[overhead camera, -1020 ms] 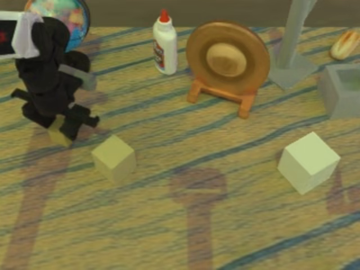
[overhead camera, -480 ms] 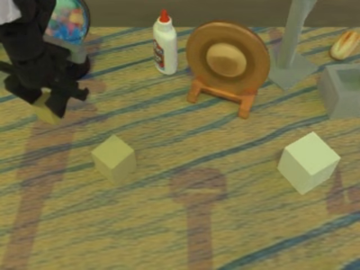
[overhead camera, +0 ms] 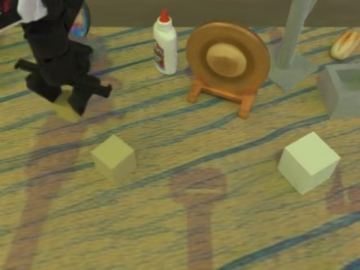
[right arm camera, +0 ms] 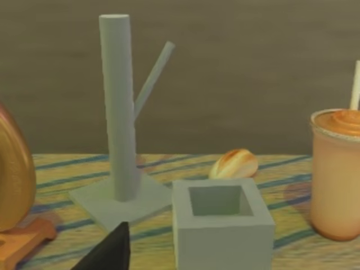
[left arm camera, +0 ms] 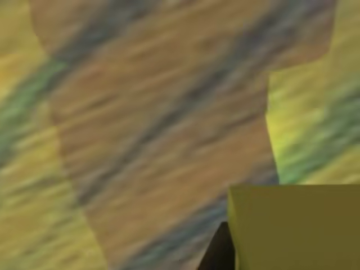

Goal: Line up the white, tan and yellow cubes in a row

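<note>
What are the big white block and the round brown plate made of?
The white cube looks like matte plastic or painted wood: flat, even faces with no shine. The round brown plate on its stand looks like glazed ceramic or polished wood, given its soft sheen.

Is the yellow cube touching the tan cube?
Apart. The top view shows the yellow cube in the left gripper, with bare table between it and the tan cube.

A wide open strip of the table [overhead camera: 185,236] is lying between the tan cube [overhead camera: 113,158] and the white cube [overhead camera: 308,162]. Behind it, the glue bottle [overhead camera: 165,44], the plate on its stand [overhead camera: 227,63] and the grey post [overhead camera: 292,48] are standing as obstacles, and the hollow grey block [overhead camera: 343,90] is probably narrowing the right edge.
</note>
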{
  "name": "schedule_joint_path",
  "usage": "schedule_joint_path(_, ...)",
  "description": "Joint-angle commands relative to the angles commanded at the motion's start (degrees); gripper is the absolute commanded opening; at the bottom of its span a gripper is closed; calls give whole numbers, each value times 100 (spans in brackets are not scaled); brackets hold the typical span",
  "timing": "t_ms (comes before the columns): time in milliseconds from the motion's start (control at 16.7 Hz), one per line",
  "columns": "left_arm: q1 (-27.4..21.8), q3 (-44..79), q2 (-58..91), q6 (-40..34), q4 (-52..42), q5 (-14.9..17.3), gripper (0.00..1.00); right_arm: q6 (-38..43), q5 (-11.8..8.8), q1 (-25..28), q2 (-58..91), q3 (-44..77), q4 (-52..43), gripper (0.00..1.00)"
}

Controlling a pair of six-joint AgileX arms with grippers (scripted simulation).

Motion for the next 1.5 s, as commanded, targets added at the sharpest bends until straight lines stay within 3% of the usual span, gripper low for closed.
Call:
schedule_joint_path(180, -714, 507, 291, -1064, -277, -31, 0, 0, 0, 0, 0, 0, 0, 100)
schedule_joint_path(600, -2849, 1770, 981, -4777, -1049, -97, 0, 0, 0, 0, 0, 0, 0, 100)
schedule_joint_path(780, -3623, 2192, 1123, -5931, -1262, -137, 0, 0, 0, 0, 0, 0, 0, 100)
schedule_joint_path(1020, -4167, 2478, 1153, -6626, -1364, -189, 0, 0, 0, 0, 0, 0, 0, 100)
schedule_joint_path(1500, -4177, 2242, 1149, -6613, -1120, -185, 0, 0, 0, 0, 0, 0, 0, 100)
